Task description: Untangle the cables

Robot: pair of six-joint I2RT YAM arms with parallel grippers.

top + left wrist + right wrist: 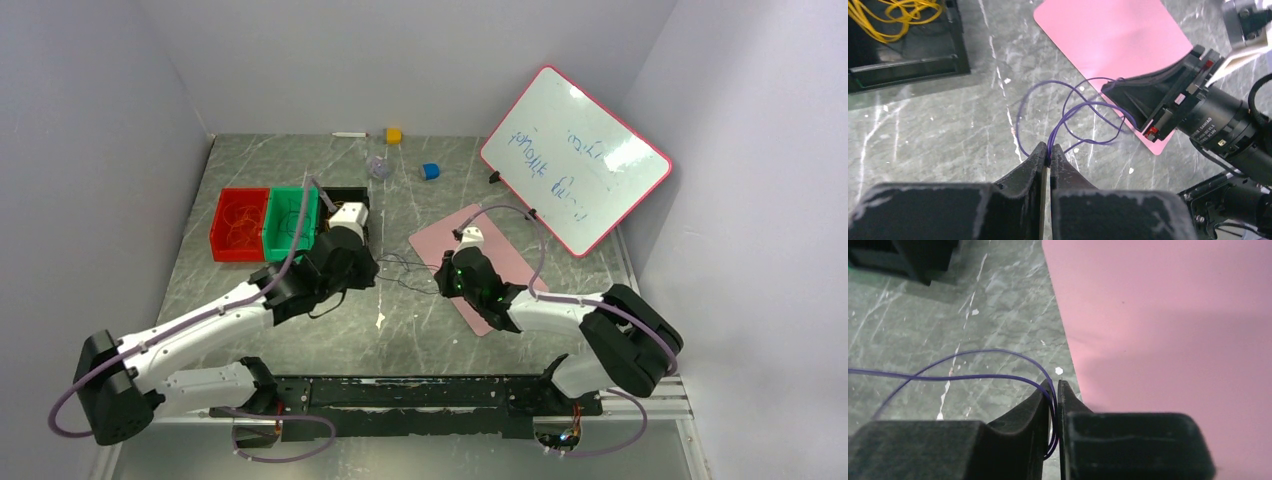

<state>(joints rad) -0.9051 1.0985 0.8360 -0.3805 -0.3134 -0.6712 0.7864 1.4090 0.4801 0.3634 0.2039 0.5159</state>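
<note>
A thin dark purple cable (pixel 405 272) stretches in loose loops over the marble table between my two grippers. My left gripper (pixel 1049 150) is shut on it, and two strands of the cable (pixel 1083 105) rise from the pinched tips. My right gripper (pixel 1055 385) is closing on a bend of the same cable (pixel 973 376) at the edge of the pink mat (pixel 1168 325). From above, the left gripper (pixel 372 270) and right gripper (pixel 440 280) face each other a short way apart. A yellow cable (pixel 893 15) lies coiled in a black bin.
A red bin (pixel 238 222) holding an orange cable, a green bin (pixel 291 222) and a black bin (pixel 345 200) stand at the back left. A whiteboard (pixel 575 155) leans at the back right. A yellow cube (pixel 394 135) and a blue block (pixel 430 171) lie near the back wall.
</note>
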